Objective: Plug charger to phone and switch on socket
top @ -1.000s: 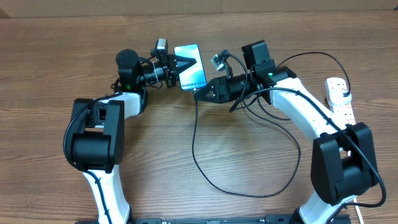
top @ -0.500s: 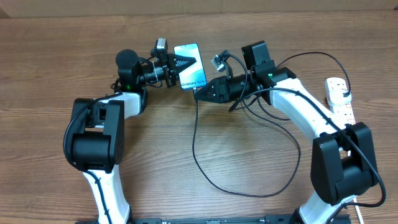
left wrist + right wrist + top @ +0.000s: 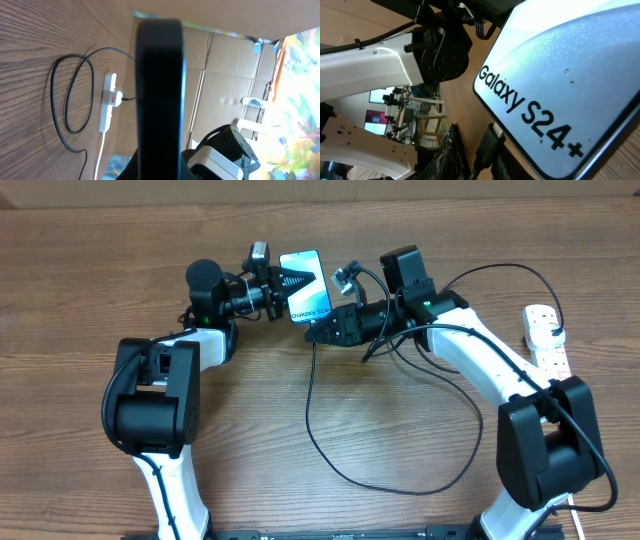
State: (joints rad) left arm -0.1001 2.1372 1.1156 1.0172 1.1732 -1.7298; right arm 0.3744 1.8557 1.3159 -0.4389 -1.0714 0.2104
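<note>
Moved closer to phone [image 3: 307,286] over the last second: right gripper [image 3: 316,333], now just below the end bearing the text line. Clamped narrowly on charger [image 3: 312,420] near its tip, cable trailing out from between the fingers and looping over table [image 3: 80,300] well below phone. Connector [image 3: 489,142] touching phone's lower edge in the right wrist view; seated or not, cannot tell. Left gripper [image 3: 290,281] closed on phone's long edge, holding it tilted with the screen upward; phone seen edge-on as a dark bar in the left wrist view. Socket [image 3: 547,338] flat on table, well apart from phone, on the right gripper's side. Charger's far end running into socket just beside red switch [image 3: 114,100].
</note>
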